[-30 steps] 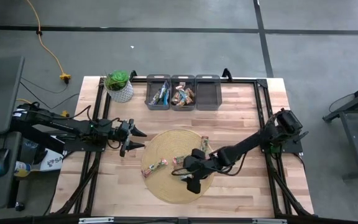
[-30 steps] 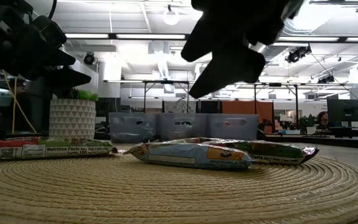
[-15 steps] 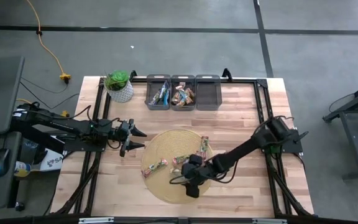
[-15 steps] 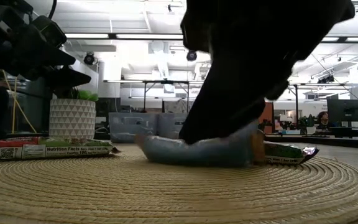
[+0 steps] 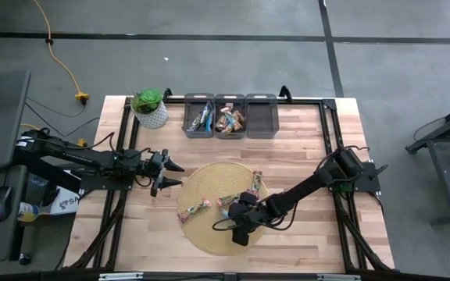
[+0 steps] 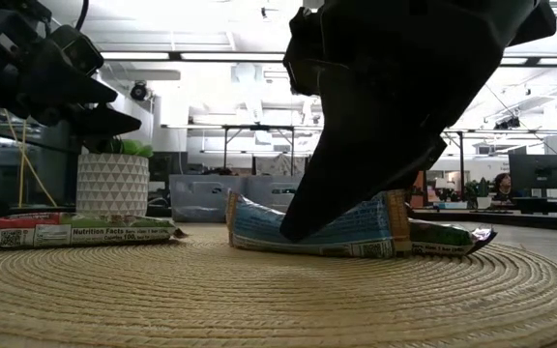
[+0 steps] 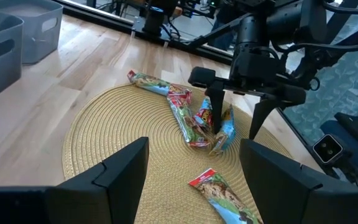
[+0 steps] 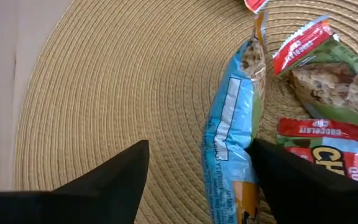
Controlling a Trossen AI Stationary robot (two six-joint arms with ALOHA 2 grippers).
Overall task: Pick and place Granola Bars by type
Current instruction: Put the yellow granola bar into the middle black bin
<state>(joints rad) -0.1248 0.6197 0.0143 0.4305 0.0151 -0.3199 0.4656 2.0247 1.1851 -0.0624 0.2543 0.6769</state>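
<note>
Right hand (image 8: 197,180) down on the round woven mat (image 5: 209,234), fingers spread astride the blue granola bar (image 8: 232,149), not clamped. Left hand (image 5: 170,174) released, hovering off the mat's edge over the table (image 5: 303,125).

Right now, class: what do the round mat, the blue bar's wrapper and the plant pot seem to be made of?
Round mat: woven straw-like fibre, matte, coiled ribs visible.
Blue bar's wrapper: thin plastic or foil film, glossy, crinkled with printed panel.
Plant pot: probably ceramic or plastic, white, patterned surface.
</note>
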